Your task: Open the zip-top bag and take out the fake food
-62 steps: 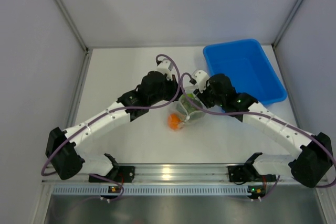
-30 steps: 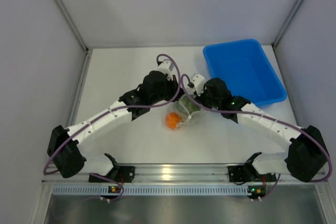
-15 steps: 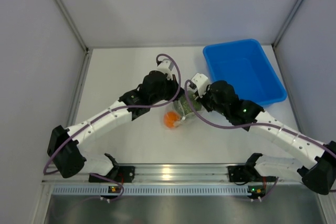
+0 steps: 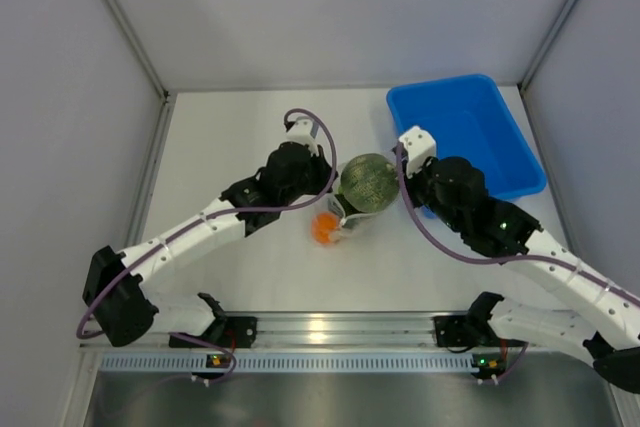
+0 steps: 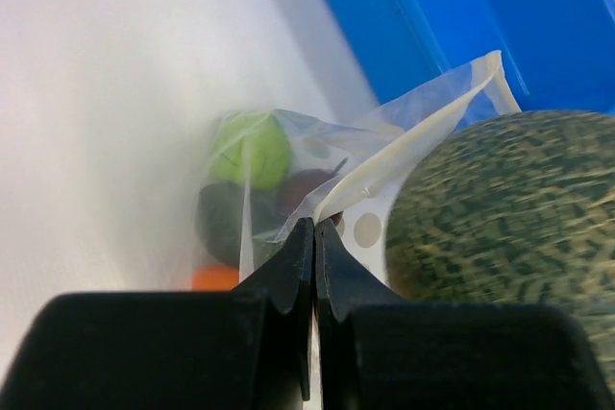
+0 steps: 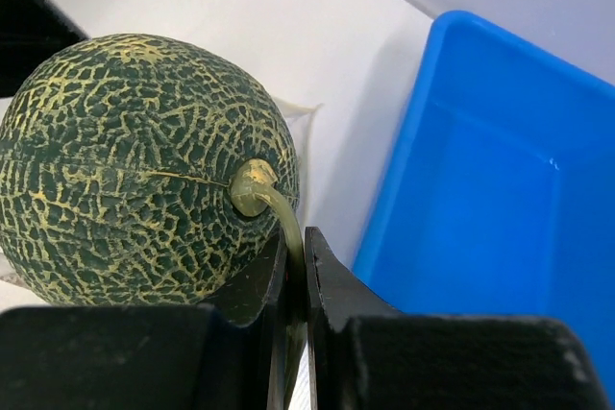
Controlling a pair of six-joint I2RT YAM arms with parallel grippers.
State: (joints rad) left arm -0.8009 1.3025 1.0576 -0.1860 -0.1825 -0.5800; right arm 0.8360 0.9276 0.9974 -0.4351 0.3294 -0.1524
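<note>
**Surface and room.** A white table [image 4: 230, 137] is closed in by plain grey walls [image 4: 330, 7] at the back and on both sides. A metal rail [image 4: 330, 329] runs along its near edge and carries both arm bases. A blue bin [image 4: 465, 132] stands at the far right corner of the table.

**Task things.** The melon [image 4: 367, 182] hangs just left of the bin, clear of the bag [image 4: 345, 215]. The bag lies a little further left of the bin and nearer the rail, its mouth turned up toward the melon. In the left wrist view the bag [image 5: 384, 141] holds a green apple [image 5: 252, 148], a dark piece [image 5: 226, 218] and an orange [image 5: 213, 277], with the melon [image 5: 500, 208] just outside its opening. From above, the orange [image 4: 325, 229] shows at the end of the bag furthest from the bin.

**Grippers.** The left gripper [image 5: 314, 237] is pressed together on the bag's pale zip edge. The right gripper [image 6: 296, 266] pinches the melon's stem [image 6: 279, 213], so that the melon [image 6: 135, 170] hangs from it beside the wall of the bin [image 6: 480, 189].

**Change since half a second ago.** The melon then sat low in the bag's mouth. It is now lifted out and looks larger from above. The right wrist has drawn back toward the bin. The left arm has shifted slightly and keeps its grip. The orange has not moved.
</note>
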